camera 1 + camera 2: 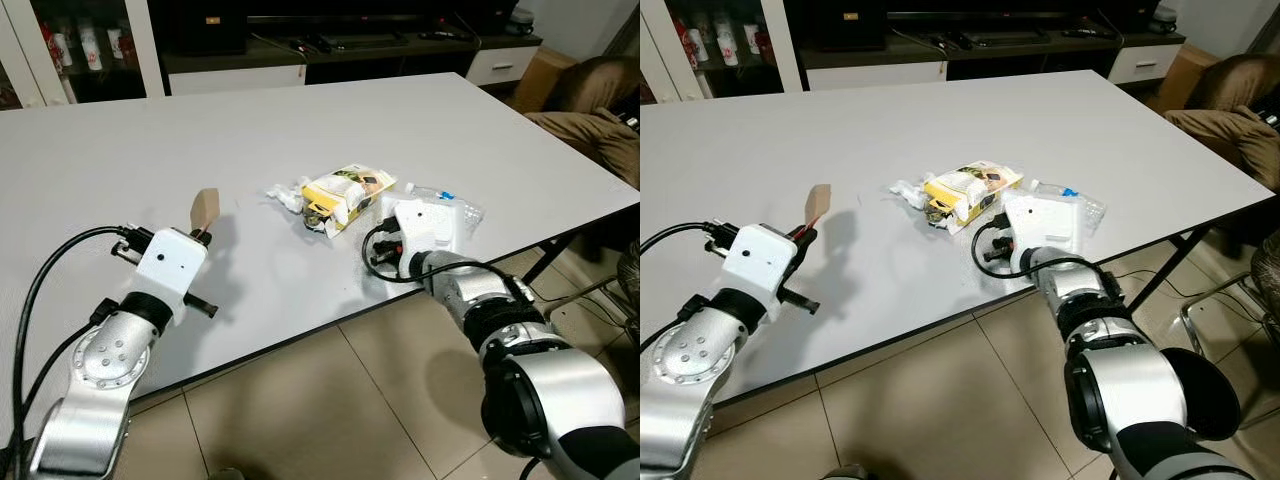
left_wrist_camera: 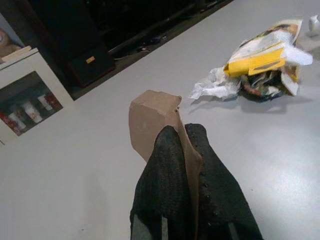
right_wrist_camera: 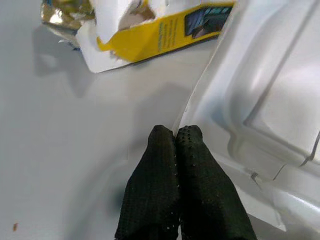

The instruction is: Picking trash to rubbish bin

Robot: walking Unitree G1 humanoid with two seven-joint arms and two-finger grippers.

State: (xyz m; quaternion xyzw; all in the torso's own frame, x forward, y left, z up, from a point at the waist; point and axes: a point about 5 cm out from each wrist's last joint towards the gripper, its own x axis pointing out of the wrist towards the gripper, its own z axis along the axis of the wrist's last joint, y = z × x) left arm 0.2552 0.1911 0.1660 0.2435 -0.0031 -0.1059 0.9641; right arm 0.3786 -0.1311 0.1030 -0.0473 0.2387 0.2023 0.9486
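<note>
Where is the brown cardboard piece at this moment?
The brown cardboard piece is pinched in the left gripper, held above the white table, to the robot's left of the yellow wrapper.

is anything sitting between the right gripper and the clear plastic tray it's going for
Nothing visible does. The right gripper, fingers shut, has its tips at the edge of the plastic tray. The yellow packet lies off to the side on the table.

Arms: silver metal, rounded joint housings with black rings between segments.
Wrist housings: white, boxy, each carrying a small dark dot.
Cables: black, looping from each wrist housing.
Left gripper [image 2: 187, 150]: two long black fingers, dotted texture.
Right gripper [image 3: 175, 136]: same black textured fingers.
</note>
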